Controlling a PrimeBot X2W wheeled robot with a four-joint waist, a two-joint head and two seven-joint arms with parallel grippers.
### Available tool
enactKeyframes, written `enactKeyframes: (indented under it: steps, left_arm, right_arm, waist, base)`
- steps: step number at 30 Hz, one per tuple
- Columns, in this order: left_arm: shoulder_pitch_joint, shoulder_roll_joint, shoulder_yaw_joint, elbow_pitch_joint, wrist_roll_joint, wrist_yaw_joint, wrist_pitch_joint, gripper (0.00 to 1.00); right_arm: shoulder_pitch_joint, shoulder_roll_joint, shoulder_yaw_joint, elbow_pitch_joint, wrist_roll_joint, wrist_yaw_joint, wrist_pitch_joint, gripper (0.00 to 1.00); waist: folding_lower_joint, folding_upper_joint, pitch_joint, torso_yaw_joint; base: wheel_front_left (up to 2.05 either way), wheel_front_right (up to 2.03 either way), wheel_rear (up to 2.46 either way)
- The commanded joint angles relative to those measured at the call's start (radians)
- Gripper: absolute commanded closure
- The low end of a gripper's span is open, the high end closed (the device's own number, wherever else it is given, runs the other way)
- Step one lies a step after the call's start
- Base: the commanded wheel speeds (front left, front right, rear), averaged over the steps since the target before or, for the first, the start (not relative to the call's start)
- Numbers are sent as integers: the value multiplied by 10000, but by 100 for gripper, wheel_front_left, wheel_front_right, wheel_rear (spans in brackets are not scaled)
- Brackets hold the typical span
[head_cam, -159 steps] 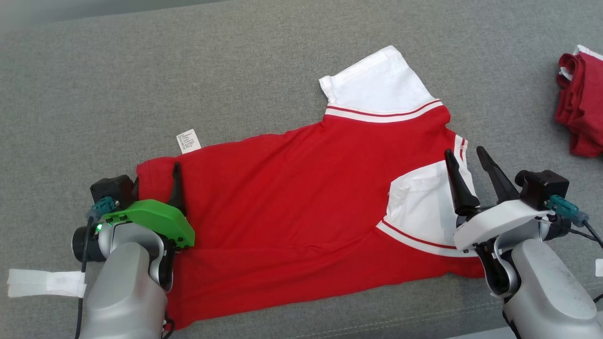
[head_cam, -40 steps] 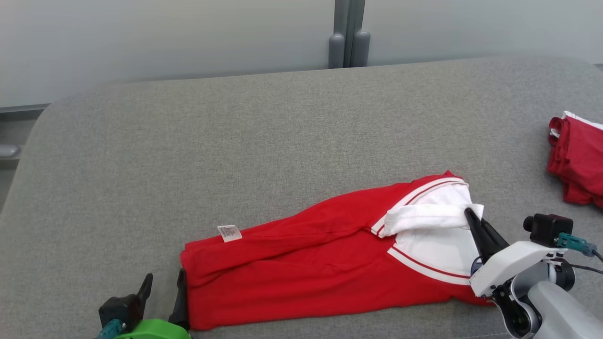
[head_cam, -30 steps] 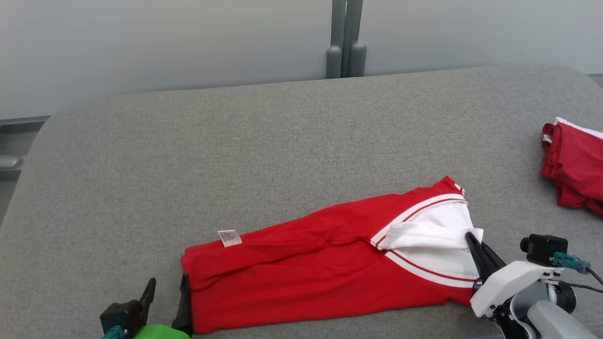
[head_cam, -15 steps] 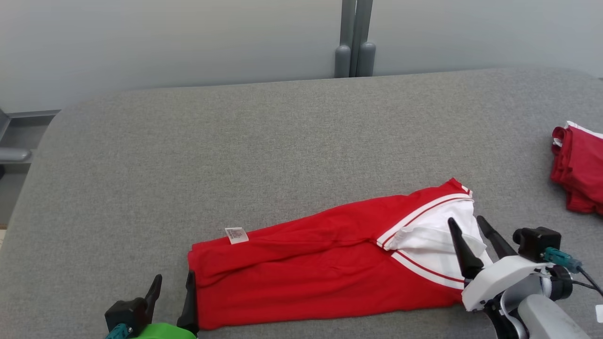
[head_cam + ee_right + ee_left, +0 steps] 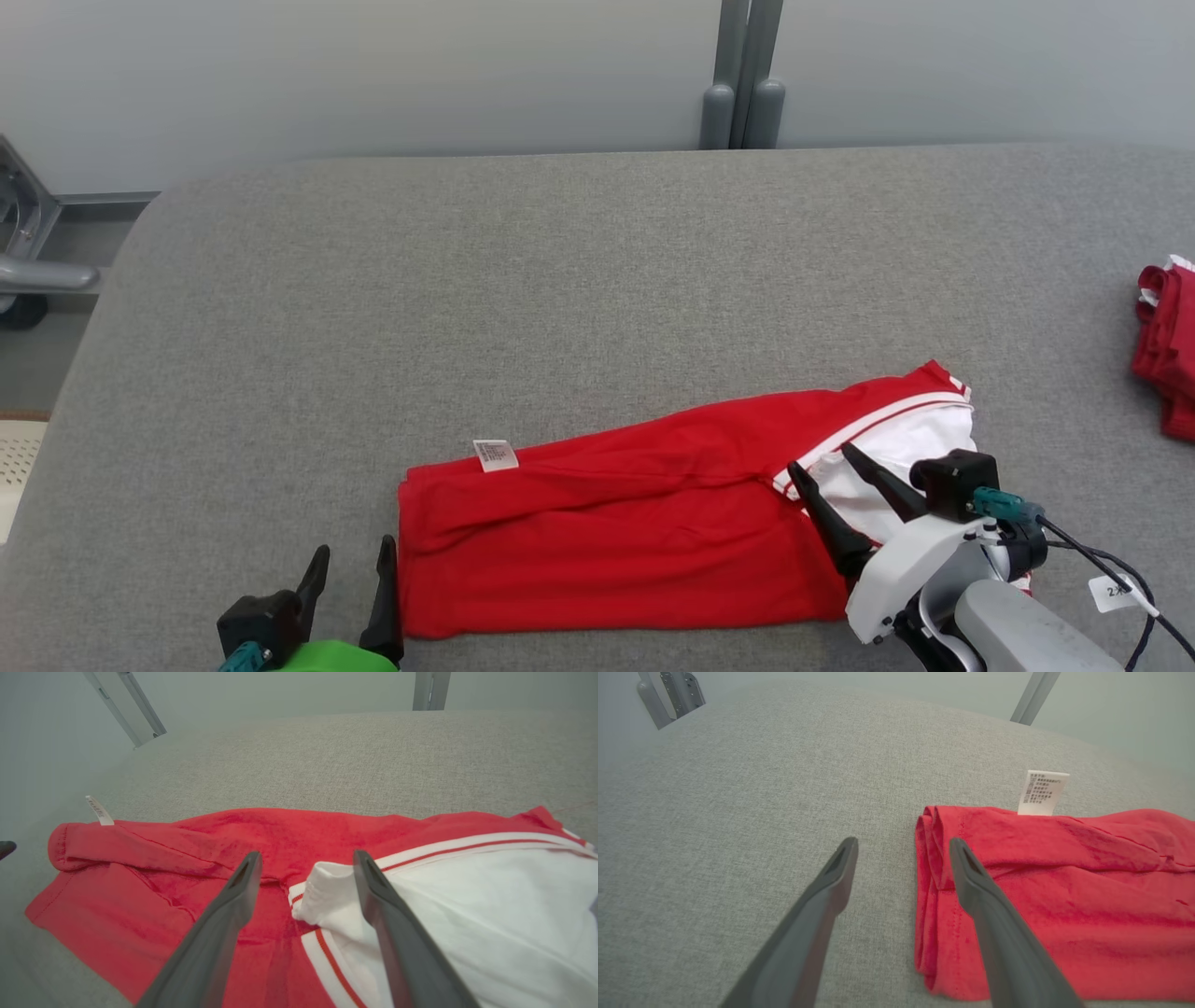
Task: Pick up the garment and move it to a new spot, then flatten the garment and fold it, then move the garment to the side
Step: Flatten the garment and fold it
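The garment (image 5: 616, 537) is a red shirt with white sleeves and red-and-white trim, folded lengthwise into a long band on the grey surface, its white care label (image 5: 495, 455) sticking out at the far left corner. My left gripper (image 5: 353, 571) stands open at the band's left end, one finger beside the folded hem (image 5: 930, 891). My right gripper (image 5: 829, 472) is open above the white sleeve end (image 5: 476, 905), nothing between its fingers. In the right wrist view the fingers straddle the sleeve's folded cuff (image 5: 327, 891).
Another red garment (image 5: 1167, 359) lies bunched at the right edge of the grey padded surface (image 5: 467, 280). Behind the surface stand a pale wall and a grey post (image 5: 742, 89). A metal frame (image 5: 37, 261) shows at the far left.
My right gripper has opened and let go of the white sleeve, then drawn back toward the left over the garment. The head camera has shifted, sliding the picture rightward. The left gripper stays open.
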Motion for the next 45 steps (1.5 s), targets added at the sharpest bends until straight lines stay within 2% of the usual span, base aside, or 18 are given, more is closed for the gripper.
enactKeyframes:
  steps: [1,2,3,4,7,8,9,22,23,24,25,34,36,39,45]
  left_arm:
    - [141,30,-15,-41,-33,48,6,0]
    - [138,30,-34,-55,-55,57,6,0]
    - [135,30,-45,-68,-73,66,6,0]
    - [134,30,-57,-82,-97,74,6,0]
    - [139,29,-64,-118,-143,84,6,0]
    - [137,29,-50,-126,-176,88,6,0]
    - [133,29,-35,-133,-192,97,6,0]
    - [94,29,102,-80,-197,74,6,0]
    - [92,29,95,-74,-205,71,6,0]
    - [87,29,85,-61,-218,69,6,0]
    - [79,29,67,-55,-235,70,6,0]
    - [13,31,-167,-9,-397,143,6,0]
    - [45,29,-171,5,-399,169,6,0]
    - [79,29,-158,-5,-431,184,6,0]
    - [58,29,-59,-48,-466,178,6,0]
  right_arm:
    - [-95,-88,18,92,77,-6,-22,0]
    - [-127,-127,28,170,22,-6,-20,4]
    - [-139,-136,28,248,-9,-6,-20,18]
    - [-128,-128,-18,304,-18,-6,-20,38]
    - [4,-65,60,411,-117,-6,-20,85]
    - [42,-56,36,381,-133,-6,-22,96]
    - [97,-57,34,353,-185,-6,-20,100]
    - [650,105,-677,-494,-517,-6,-22,100]
    - [642,124,-737,-519,-548,-6,-20,79]
    - [599,126,-734,-501,-633,-6,-20,20]
    - [514,143,-725,-480,-693,-6,-22,0]
    - [-325,136,-246,325,-1019,-6,-20,0]
    - [-435,124,-149,587,-1002,-6,-22,29]
    - [-457,117,-18,804,-904,-6,-22,100]
    - [-205,70,-150,576,-833,-6,-20,100]
  waist:
    - [0,0,33,41]
    - [0,0,44,56]
    - [0,0,56,65]
    - [0,0,67,69]
    - [0,0,101,57]
    - [0,0,112,45]
    - [0,0,123,30]
    - [0,0,107,-231]
    - [0,0,112,-241]
    - [0,0,117,-247]
    - [0,0,123,-249]
    - [0,0,213,-61]
    - [0,0,227,-17]
    - [0,0,256,17]
    - [0,0,325,-106]
  base:
    - [0,0,0]
    - [0,0,0]
    - [0,0,0]
    - [0,0,0]
    - [0,0,0]
    - [0,0,0]
    - [0,0,0]
    - [0,0,0]
    - [0,0,0]
    - [0,0,0]
    - [0,0,0]
    - [0,0,0]
    - [0,0,0]
    - [0,0,0]
    - [0,0,0]
